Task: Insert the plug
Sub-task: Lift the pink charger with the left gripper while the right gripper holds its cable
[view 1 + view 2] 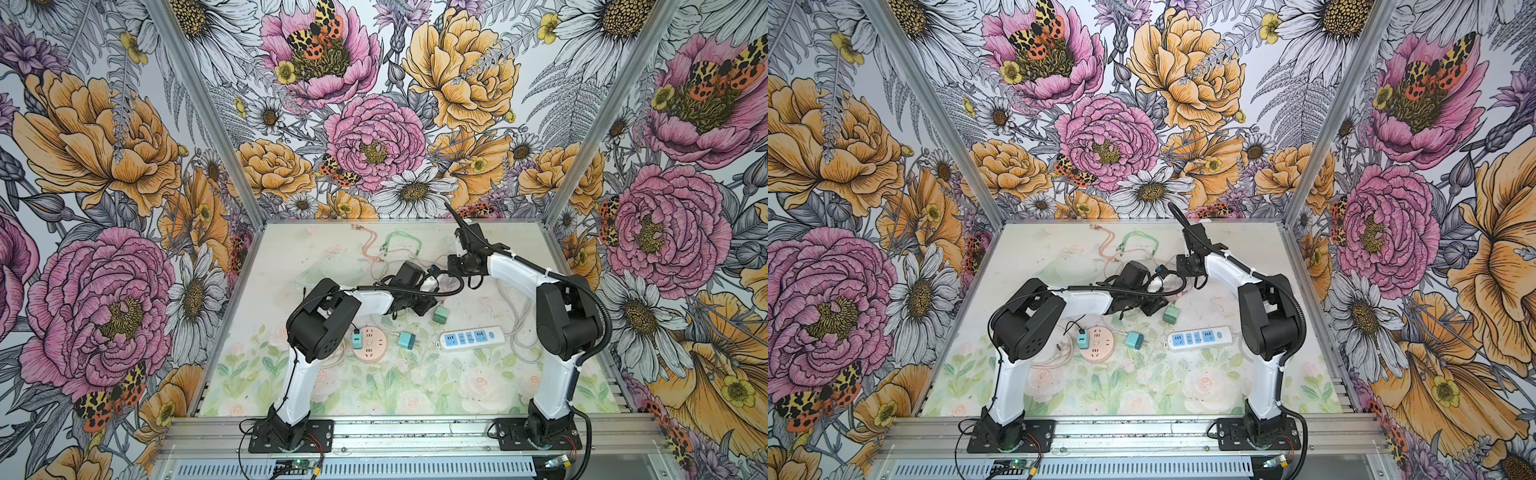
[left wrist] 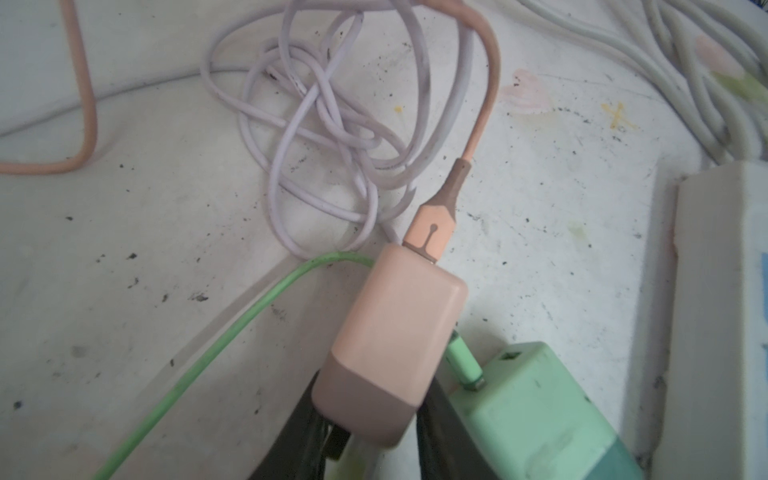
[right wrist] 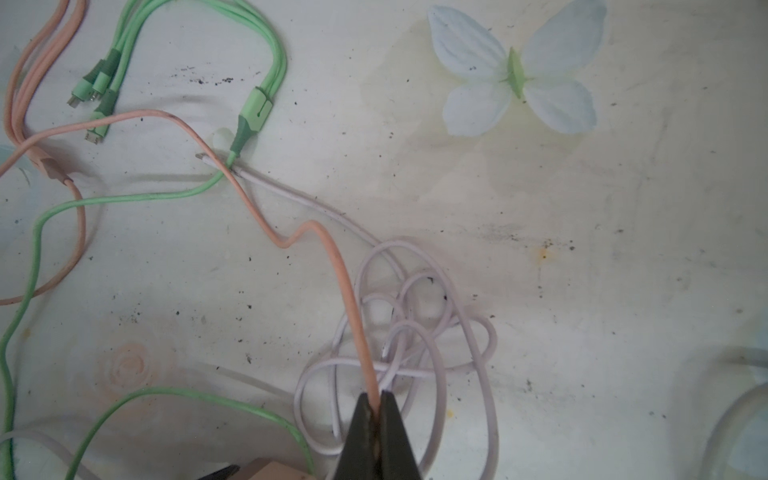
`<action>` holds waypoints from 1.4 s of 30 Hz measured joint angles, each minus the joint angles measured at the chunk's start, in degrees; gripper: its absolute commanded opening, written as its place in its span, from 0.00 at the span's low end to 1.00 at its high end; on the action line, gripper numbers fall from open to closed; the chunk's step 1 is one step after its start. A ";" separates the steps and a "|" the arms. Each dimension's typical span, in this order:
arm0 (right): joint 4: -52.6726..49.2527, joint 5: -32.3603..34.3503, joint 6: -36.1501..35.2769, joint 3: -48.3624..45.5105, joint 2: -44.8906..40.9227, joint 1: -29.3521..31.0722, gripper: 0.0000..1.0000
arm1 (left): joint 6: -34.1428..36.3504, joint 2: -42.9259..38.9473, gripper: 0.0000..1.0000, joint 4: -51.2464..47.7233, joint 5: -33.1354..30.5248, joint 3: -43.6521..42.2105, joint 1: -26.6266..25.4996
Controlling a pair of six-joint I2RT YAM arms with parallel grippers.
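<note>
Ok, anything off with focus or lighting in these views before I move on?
Left wrist view: pink charger sharp, white power strip at the edge blurred and pale. Right wrist view: pink cable crisp; the right hand pinching it is dark and soft. Both top views: even light, no glare, only faint shadows on the table.

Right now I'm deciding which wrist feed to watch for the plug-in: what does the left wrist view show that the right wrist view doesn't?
Left wrist only: the left gripper clamping the pink charger with its cable plugged in, the green charger beside it, the white power strip's edge. Right wrist only: the right gripper pinching the pink cable, green connector heads, a printed flower. Both: the tangled lilac cable, pink cable, a green cable; the right wrist catches just a sliver of the charger.
</note>
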 measured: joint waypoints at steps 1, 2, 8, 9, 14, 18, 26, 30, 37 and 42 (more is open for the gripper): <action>0.00 -0.13 -0.02 0.09 0.26 0.00 0.00 | 0.33 0.00 0.46 -0.04 0.13 0.00 0.00; 0.02 -0.31 -0.02 0.22 0.52 0.00 0.00 | 0.52 0.00 0.49 -0.15 0.22 0.00 -0.02; -0.02 -1.07 -0.04 0.83 1.40 0.00 0.00 | 2.71 0.00 0.55 -0.46 0.24 0.26 -0.02; -0.04 -1.07 -0.04 0.83 1.40 0.00 0.00 | 2.86 0.00 0.55 -0.63 0.24 0.48 -0.02; -0.02 -1.05 -0.50 1.05 1.46 0.00 0.00 | 3.80 0.00 0.55 -0.63 0.31 1.49 0.57; -0.07 -1.01 -1.09 1.31 1.68 0.00 0.00 | 4.24 0.00 0.52 -0.39 0.98 1.62 2.29; -0.04 -0.85 -1.46 2.19 3.61 -0.04 0.03 | 5.79 0.02 0.50 -0.70 3.17 2.03 3.08; -0.09 -0.87 -1.49 2.86 4.48 -0.33 0.06 | 7.04 0.02 0.42 -0.70 4.20 2.03 2.32; -0.11 -0.39 -1.53 2.95 5.07 -0.46 0.07 | 7.89 0.00 0.33 -0.57 5.42 1.64 1.68; -0.04 -0.22 -1.40 2.97 5.16 -0.66 0.17 | 8.39 -0.37 0.23 0.00 5.79 0.81 1.68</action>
